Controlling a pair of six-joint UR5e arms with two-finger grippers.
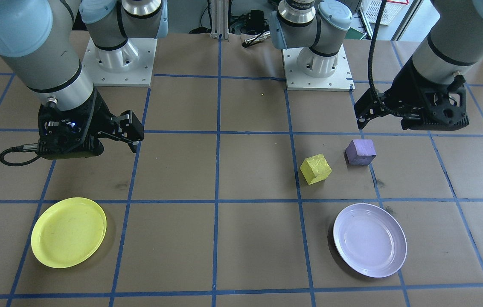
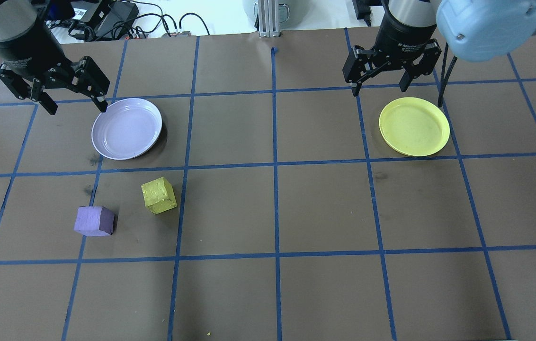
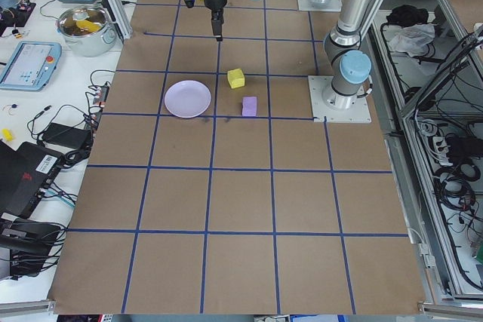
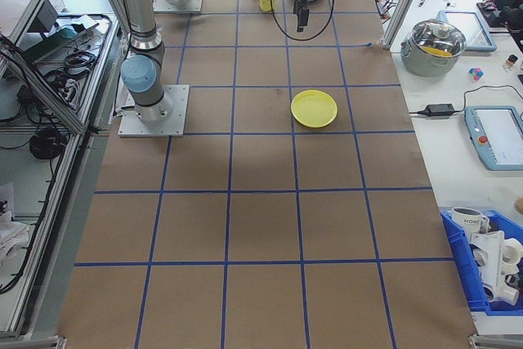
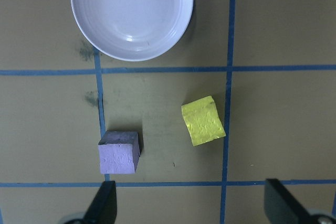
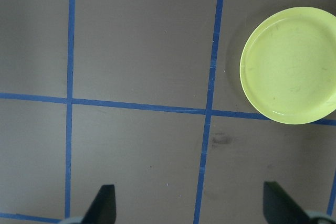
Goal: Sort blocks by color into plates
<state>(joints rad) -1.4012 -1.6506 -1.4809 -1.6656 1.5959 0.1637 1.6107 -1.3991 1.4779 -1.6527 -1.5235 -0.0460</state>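
Observation:
The yellow block [image 2: 158,195] and the purple block [image 2: 94,221] rest on the table on my left side, a short gap between them. Beyond them lies the lavender plate [image 2: 127,128], with nothing in it. The yellow plate [image 2: 414,126] sits on the right side, also with nothing in it. My left gripper [image 2: 78,108] hovers open just left of the lavender plate; its wrist view shows both blocks [image 5: 203,121] [image 5: 119,157] below it. Open too, my right gripper [image 2: 379,89] hangs beside the yellow plate's near left rim.
Blue tape lines divide the brown table into squares. The two arm base plates [image 1: 118,62] [image 1: 317,68] stand at the robot's edge. Cables and devices [image 2: 107,21] lie past the far edge. Side benches hold a pot [image 3: 85,26] and tablets.

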